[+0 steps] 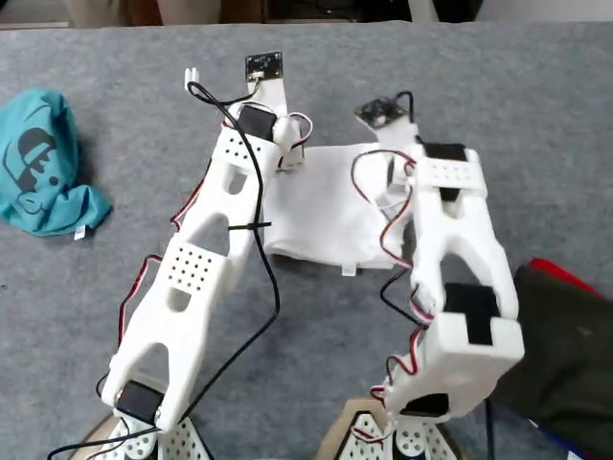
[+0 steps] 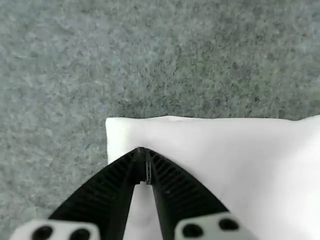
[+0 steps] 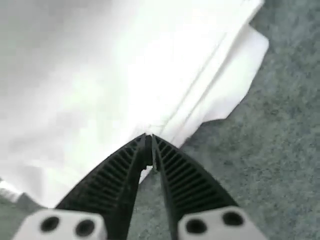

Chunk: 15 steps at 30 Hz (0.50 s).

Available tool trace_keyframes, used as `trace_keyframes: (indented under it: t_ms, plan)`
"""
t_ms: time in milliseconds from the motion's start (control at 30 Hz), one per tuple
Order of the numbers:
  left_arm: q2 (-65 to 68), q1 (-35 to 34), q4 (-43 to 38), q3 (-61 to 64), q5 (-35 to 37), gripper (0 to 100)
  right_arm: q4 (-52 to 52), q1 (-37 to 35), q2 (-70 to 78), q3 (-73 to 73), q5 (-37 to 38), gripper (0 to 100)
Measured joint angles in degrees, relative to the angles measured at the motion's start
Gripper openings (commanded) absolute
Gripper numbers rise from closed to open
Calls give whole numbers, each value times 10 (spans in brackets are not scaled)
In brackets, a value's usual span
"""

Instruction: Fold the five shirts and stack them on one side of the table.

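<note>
Together the arms stretch over the white shirt (image 1: 326,206) — left end effector (image 2: 145,172) and right end effector (image 3: 149,159) both pinching its edge.

Looked like a robotics lab bench, not a home. Table was covered in grey felt-like fabric (image 1: 536,105). Left white 3D-printed plastic arm (image 1: 192,278) and its right twin (image 1: 450,240) had a loose black cable (image 1: 272,273) and exposed servos, and were mounted on tan bases (image 1: 350,431) at the table's near edge.

Table (image 1: 536,105) lies open around the white shirt (image 1: 326,206), between teal shirt (image 1: 43,163) and dark garments (image 1: 565,345).
</note>
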Motion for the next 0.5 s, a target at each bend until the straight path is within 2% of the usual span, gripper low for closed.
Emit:
trace_keyframes:
  t_ms: [300,500]
  plan:
    - [0,1,0,0,0,20,-6,23,18,-5,16,5]
    - [0,1,43,-68,0,19,54,24,-76,-25,17,5]
